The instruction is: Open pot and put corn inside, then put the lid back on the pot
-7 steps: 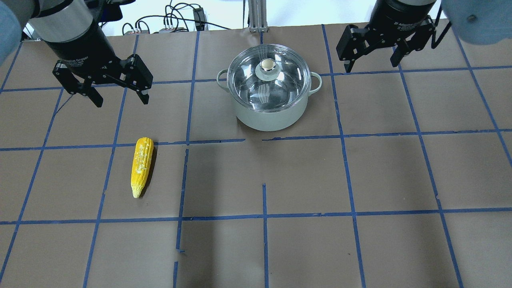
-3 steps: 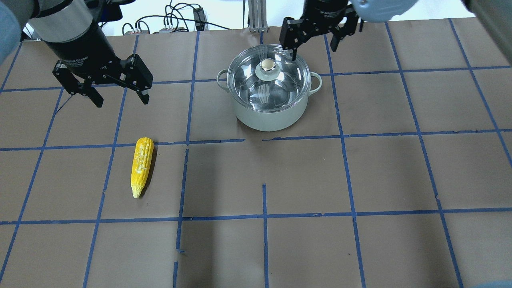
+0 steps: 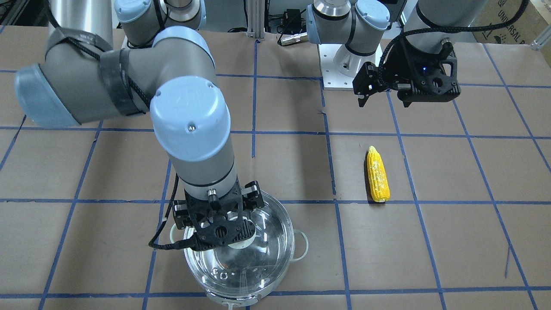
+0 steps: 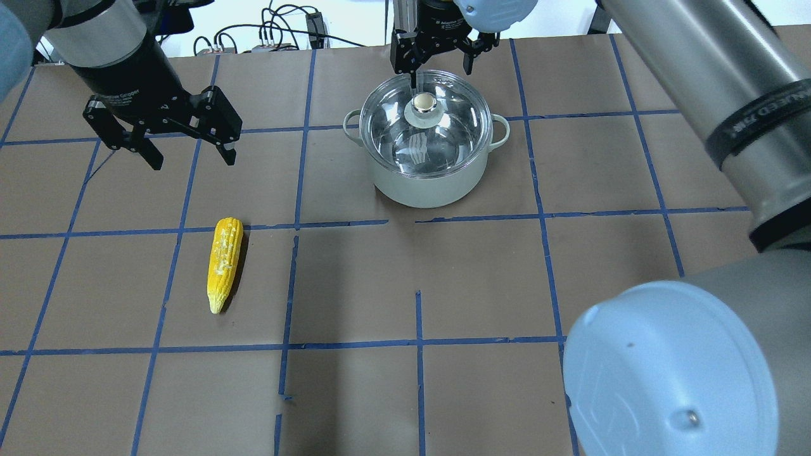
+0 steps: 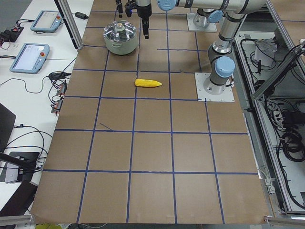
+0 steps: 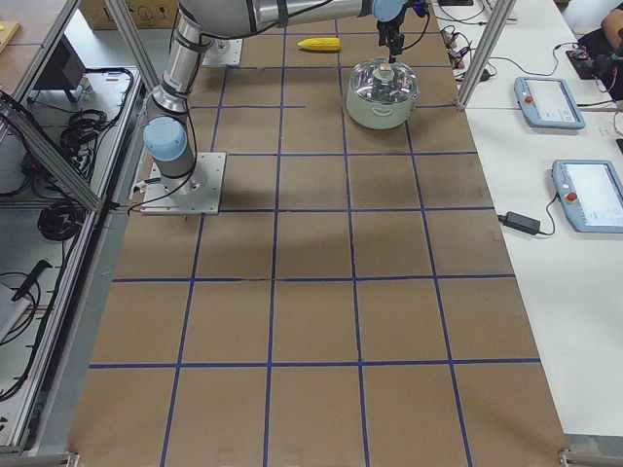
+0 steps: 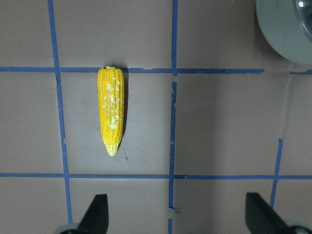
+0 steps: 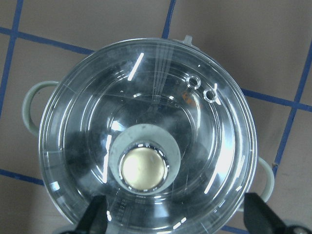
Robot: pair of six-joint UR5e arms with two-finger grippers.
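The pot [image 4: 426, 180] stands at the far middle of the table with the glass lid [image 4: 443, 136] on it, cream knob [image 4: 424, 104] at its centre. My right gripper [image 4: 438, 62] is open just above the lid, over the knob. In the right wrist view its fingertips [image 8: 95, 217] straddle the knob [image 8: 143, 168] without touching it. The corn [image 4: 225, 263] lies on the table at the near left, pointed end towards me. My left gripper [image 4: 192, 158] is open and empty, hovering beyond the corn [image 7: 111, 109].
Blue tape lines grid the brown table. Cables and an aluminium post [image 4: 405, 25] sit past the far edge. My right arm's elbow [image 4: 671, 373] fills the overhead view's lower right. Tablets [image 6: 550, 102] lie on the side bench.
My right gripper has swung left from the far right of the table to above the pot's lid. The left arm, corn, pot and lid have not moved.
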